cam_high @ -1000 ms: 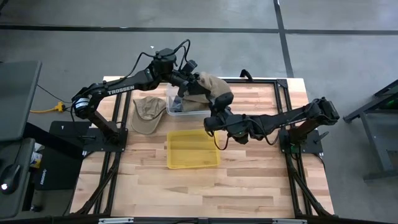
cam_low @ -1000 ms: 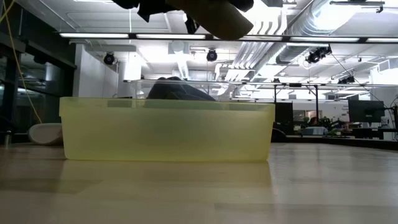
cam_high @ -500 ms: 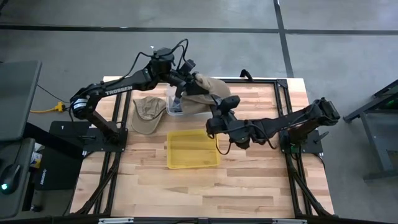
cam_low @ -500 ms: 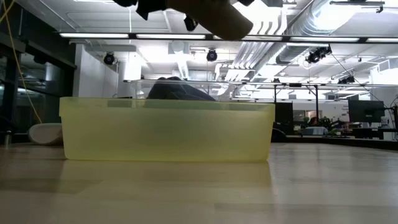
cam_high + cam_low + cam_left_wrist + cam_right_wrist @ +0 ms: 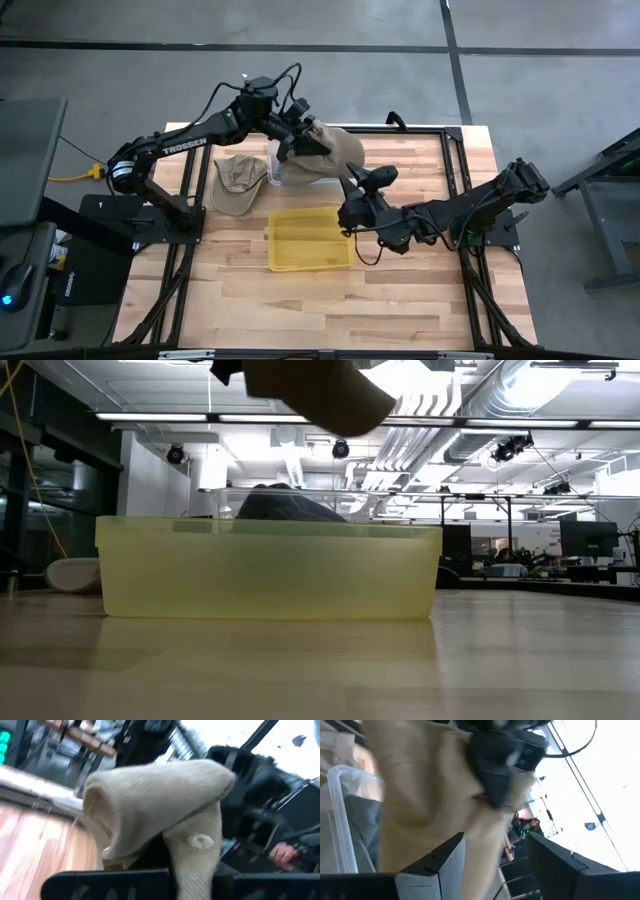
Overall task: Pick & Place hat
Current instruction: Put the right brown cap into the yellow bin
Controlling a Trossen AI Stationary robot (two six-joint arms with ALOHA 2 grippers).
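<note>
Above the clear bin's (image 5: 283, 177) edge, left tool (image 5: 300, 143) grips tan hat (image 5: 330, 152); right tool (image 5: 352, 182) released.

A beige hat (image 5: 155, 815) hangs bunched from the left gripper (image 5: 192, 880), apparently pinched there.

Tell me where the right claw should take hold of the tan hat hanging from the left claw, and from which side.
Grip the loose lower edge of the tan hat, probably coming from the yellow bin side. The left claw pinches its far end over the clear bin, so the cloth drapes toward the right claw, which is open beside that free edge.
</note>
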